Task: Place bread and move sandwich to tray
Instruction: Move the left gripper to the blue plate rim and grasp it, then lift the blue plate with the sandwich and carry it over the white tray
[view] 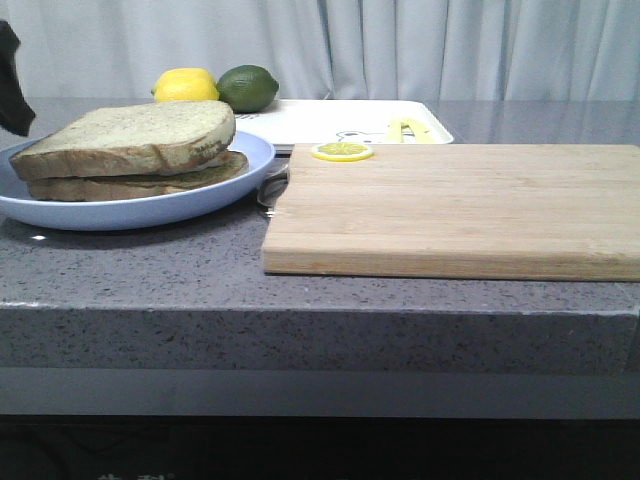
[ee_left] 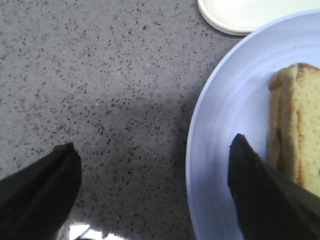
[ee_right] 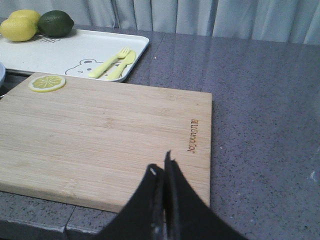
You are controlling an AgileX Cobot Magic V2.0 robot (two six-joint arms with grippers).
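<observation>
The bread (view: 130,135), a thick pale speckled slice with brown crust, lies on top of the sandwich (view: 150,178) on the round light-blue plate (view: 110,212) at the left; no egg shows. The white tray (view: 320,122) stands behind the plate. My left gripper (ee_left: 155,142) is open and empty, one finger over the counter and one over the plate (ee_left: 225,125), straddling its rim beside the sandwich's crust (ee_left: 295,125). It shows as a dark shape at the far left of the front view (view: 10,85). My right gripper (ee_right: 162,167) is shut and empty over the cutting board's near edge.
A wooden cutting board (view: 460,205) with a lemon slice (view: 342,151) fills the middle and right. A lemon (view: 186,85) and an avocado (view: 248,87) sit at the back by the tray (ee_right: 60,50), which holds a yellow fork and spoon (ee_right: 112,64). A curtain hangs behind.
</observation>
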